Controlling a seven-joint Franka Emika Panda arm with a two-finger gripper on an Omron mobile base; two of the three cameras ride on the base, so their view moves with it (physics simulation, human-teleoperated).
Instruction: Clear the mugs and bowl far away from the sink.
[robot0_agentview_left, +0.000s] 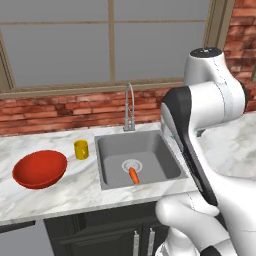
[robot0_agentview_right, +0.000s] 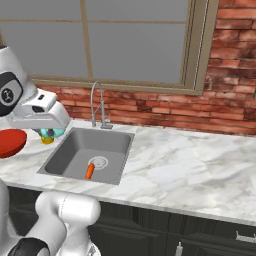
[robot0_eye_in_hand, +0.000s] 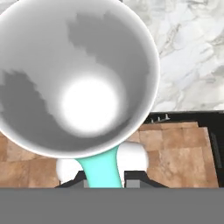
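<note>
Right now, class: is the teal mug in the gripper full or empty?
Empty. The hand view looks straight into the teal mug: its bare white inside and bottom show, with nothing in it. The gripper is shut on its teal handle.

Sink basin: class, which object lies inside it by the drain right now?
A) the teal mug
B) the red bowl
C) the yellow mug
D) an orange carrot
D: an orange carrot lies in the sink beside the round drain.
</note>
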